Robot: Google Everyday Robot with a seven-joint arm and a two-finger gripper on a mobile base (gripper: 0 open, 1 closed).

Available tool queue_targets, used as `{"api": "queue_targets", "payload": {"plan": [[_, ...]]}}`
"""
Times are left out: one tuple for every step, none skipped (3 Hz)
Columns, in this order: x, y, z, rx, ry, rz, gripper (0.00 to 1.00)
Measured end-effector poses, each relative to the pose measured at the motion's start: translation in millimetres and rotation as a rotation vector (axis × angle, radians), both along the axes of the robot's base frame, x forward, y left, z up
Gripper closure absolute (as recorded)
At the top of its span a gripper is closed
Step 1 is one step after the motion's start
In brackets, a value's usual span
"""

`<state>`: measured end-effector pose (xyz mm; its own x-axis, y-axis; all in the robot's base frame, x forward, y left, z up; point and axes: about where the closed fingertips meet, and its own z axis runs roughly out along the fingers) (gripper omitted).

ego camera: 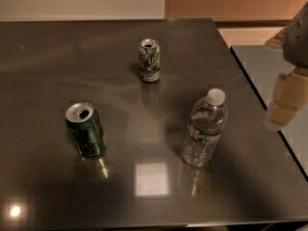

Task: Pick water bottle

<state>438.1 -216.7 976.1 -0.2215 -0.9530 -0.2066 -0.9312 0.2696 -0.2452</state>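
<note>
The water bottle [205, 129] stands upright on the dark table [57, 57], right of centre. It is clear ribbed plastic with a white cap and a thin red-and-white label band. My gripper [283, 107] hangs at the right edge of the view, above the table's right border. It is to the right of the bottle and apart from it, holding nothing.
A dark green soda can [86, 130] stands at the front left. A white-and-green soda can [149, 60] stands further back near the middle. The table's right edge runs diagonally just past the bottle, and a second grey surface [260, 66] lies beyond it.
</note>
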Motion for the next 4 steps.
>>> {"api": "queue_targets", "payload": {"plan": [[0,0,0,0.0,0.0,0.0,0.0],[-3,9,-2,0.048,0.01,0.034,0.0],[-12,29,-7,0.138,0.036,0.097,0.0],[-27,57,-12,0.23,0.05,0.18,0.0]]}}
